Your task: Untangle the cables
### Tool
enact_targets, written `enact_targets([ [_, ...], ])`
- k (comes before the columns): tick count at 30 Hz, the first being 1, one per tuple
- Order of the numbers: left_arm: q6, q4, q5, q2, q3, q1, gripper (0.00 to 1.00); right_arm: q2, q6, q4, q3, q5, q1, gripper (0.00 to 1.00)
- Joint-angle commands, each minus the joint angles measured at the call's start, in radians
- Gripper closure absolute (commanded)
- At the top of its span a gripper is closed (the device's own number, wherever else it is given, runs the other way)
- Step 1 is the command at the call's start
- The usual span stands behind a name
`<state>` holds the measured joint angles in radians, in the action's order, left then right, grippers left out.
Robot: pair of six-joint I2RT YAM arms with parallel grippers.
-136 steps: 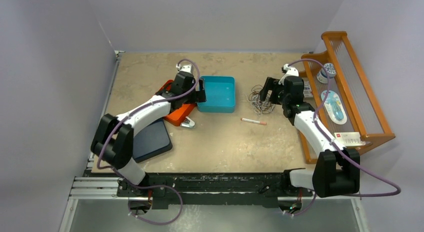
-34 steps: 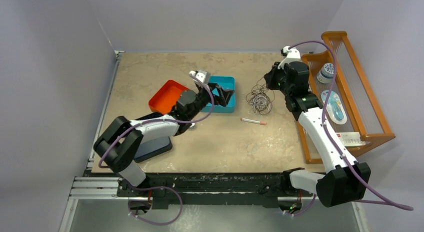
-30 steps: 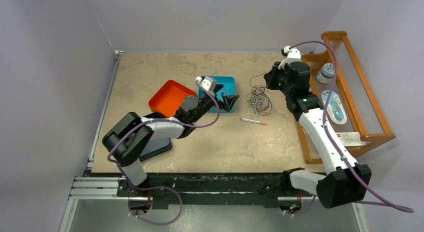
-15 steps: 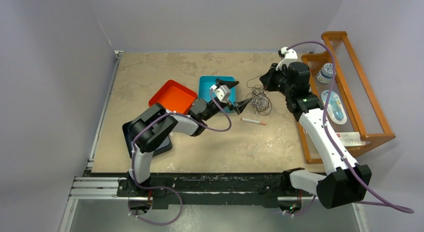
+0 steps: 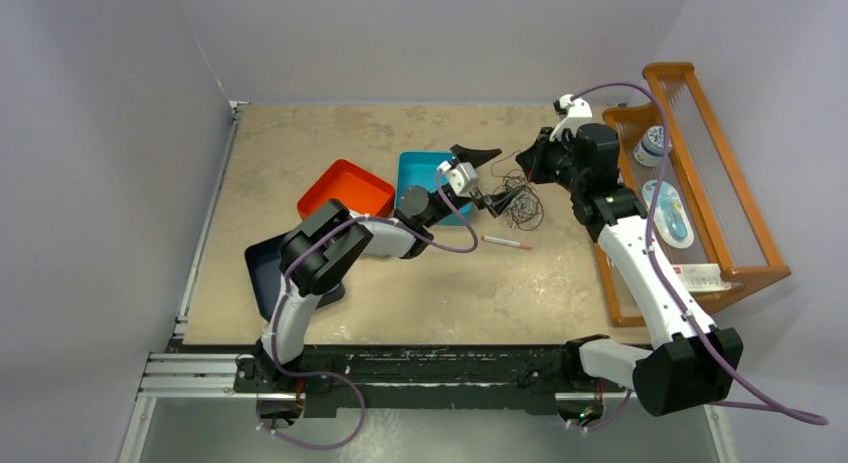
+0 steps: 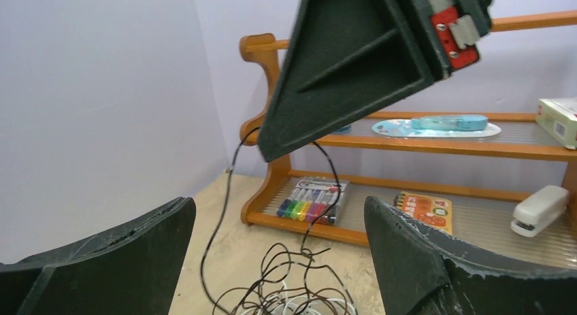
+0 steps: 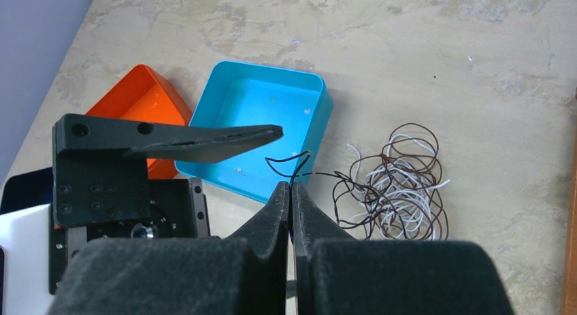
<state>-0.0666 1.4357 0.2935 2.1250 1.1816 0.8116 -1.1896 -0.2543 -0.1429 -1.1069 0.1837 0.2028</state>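
We record, nearest the arm bases, a dark blue open tray (image 5: 262,273) at the table's (image 5: 420,293) 8 o'clock side, partly under the left arm. Further in, a white-and-orange pen (image 5: 507,242) lies flat and alone, at 6 o'clock from the cables (image 5: 520,201).

The cables form one loose heap of dark brown, whitish and black loops, interlaced, resting on the table right of centre. An orange tray (image 5: 345,188) and a blue tray (image 5: 415,173) sit side by side at 9 o'clock from the heap, the blue one nearer to it.

The left gripper (image 5: 492,179) reaches across the blue tray to the heap's 9 o'clock edge. Its fingers are spread wide and hold nothing. The nearer finger does not touch the outer loops.

The right gripper (image 5: 522,167) hangs above the heap's 12 o'clock edge. Its fingers are pressed together on a single black strand (image 7: 299,173). The strand drops from the pinch into the heap, and a short free end curls out beside the fingertips. The left wrist view shows the strand hanging in two lines below those fingers.

Farthest, at the table's 3 o'clock edge, a wooden rack (image 5: 668,71) carries a pack of markers (image 6: 311,201) and a white stapler (image 6: 541,209) on its lower shelf.
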Motion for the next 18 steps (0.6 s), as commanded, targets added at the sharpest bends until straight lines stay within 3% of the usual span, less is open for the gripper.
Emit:
enact_targets([
  [1,0.007,0.046,0.104,0.036,0.059,0.018,0.10,0.009,-0.008,0.006,-0.052,0.034,0.001,1.00],
  [9,-0.053,0.035,0.124,0.105,0.149,0.025,0.41,0.038,-0.045,0.017,-0.050,0.099,0.001,1.00],
  [14,-0.093,0.028,0.131,0.135,0.205,0.029,0.49,0.059,-0.100,0.052,-0.048,0.174,0.001,1.00],
  [18,-0.104,0.024,0.135,0.144,0.218,0.032,0.63,0.074,-0.115,0.067,-0.067,0.223,0.001,1.00],
])
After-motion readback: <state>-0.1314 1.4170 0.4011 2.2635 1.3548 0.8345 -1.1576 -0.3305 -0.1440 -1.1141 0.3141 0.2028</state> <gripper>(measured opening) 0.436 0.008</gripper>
